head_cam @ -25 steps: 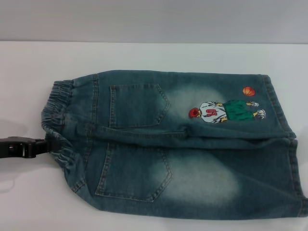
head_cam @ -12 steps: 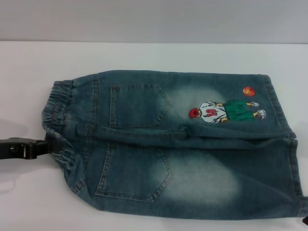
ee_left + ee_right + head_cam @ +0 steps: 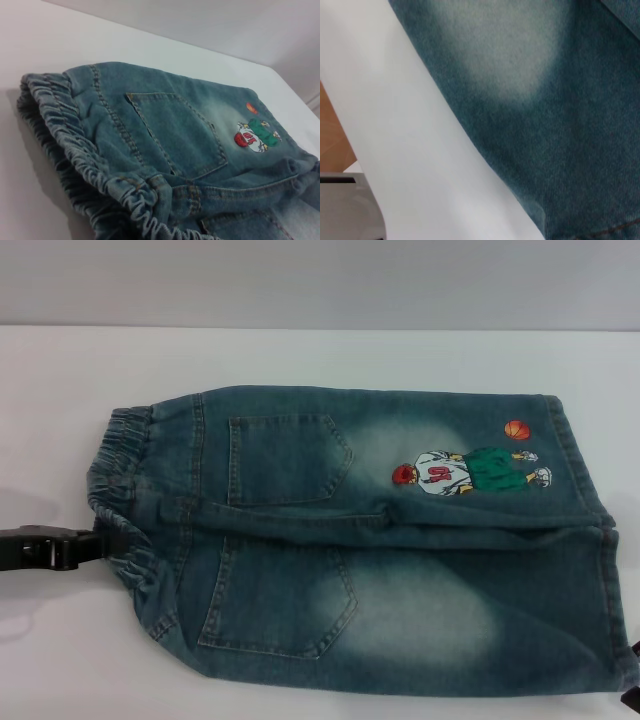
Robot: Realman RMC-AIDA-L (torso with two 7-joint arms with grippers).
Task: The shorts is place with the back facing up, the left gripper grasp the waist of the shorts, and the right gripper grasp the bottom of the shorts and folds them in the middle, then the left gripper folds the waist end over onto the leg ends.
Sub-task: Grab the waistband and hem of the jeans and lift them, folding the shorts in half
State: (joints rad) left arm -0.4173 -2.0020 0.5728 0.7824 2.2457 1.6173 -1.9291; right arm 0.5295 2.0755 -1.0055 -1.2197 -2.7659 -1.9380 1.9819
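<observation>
Shorts (image 3: 370, 540): lie flat on the white desk (image 3: 300, 355), back up, filling the centre and right of the head frame; both patch pockets show.
Waist (image 3: 120, 500): ruffled elastic band at the left of the head frame, bunched, with a slight lift off the desk in the left wrist view.
Bottom (image 3: 590, 500): straight leg hems at the right of the head frame, next to the embroidered figure (image 3: 470, 470); the lower hem runs to the frame edge.
Left gripper (image 3: 95, 545): at the left edge of the head frame, tip touching the waist near the centre seam. Jaws: whether they are closed on the band cannot be told.
Right gripper (image 3: 632, 700): only a dark sliver in the lower right corner of the head frame, near the lower hem. Jaws: part open. Its wrist view looks down on the denim edge and bare desk.
Step in hand: judged as securing the two end grasps before the lengthwise fold.
Method, left: pinch both layers of the band, not a single ruffle.
Method, right: approach the hem low and take it near its lower corner.
Method, fold: lift both ends level and bring the near half over the far half along the centre seam.
Risk: a one-layer grip likely lets the shorts open or twist.
</observation>
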